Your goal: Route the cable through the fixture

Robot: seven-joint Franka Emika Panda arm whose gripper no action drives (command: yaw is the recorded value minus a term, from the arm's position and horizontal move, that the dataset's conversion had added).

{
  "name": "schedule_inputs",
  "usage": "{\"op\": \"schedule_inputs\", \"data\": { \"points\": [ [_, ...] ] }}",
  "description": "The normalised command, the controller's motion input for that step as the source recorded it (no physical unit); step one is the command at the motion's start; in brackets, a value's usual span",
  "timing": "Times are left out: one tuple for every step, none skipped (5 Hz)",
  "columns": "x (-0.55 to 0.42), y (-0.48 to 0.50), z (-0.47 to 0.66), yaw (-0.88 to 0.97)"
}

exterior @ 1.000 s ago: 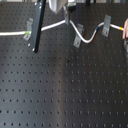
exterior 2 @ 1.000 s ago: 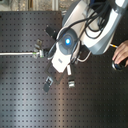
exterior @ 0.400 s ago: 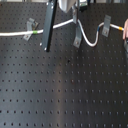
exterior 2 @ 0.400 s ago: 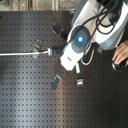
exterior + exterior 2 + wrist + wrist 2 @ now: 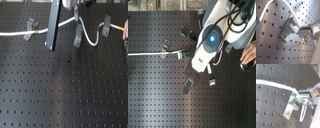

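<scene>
Black perforated board (image 5: 70, 95) carries white cable (image 5: 15, 34) through grey clips (image 5: 78, 36).

Since a second ago the arm (image 5: 210, 42) shifts toward the second exterior view's right and upward, carrying the cable (image 5: 90, 37) along. In the first exterior view its dark finger (image 5: 54, 27) moves rightward, toward the middle clip (image 5: 77, 36), and the cable's loop beyond that clip sags lower.

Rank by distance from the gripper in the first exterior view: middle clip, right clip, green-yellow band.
1. Middle clip, just below the gripper.
2. Right clip, first exterior view's right.
3. Green-yellow band of the cable, first exterior view's far left.
</scene>
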Motion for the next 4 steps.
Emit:
{"op": "schedule_inputs", "data": {
  "points": [
    [-0.185, 0.113, 0.0, -0.47],
    [-0.138, -0.206, 0.0, -0.43],
    [-0.076, -0.334, 0.0, -0.4],
    [0.07, -0.02, -0.01, -0.14]
  ]
}}
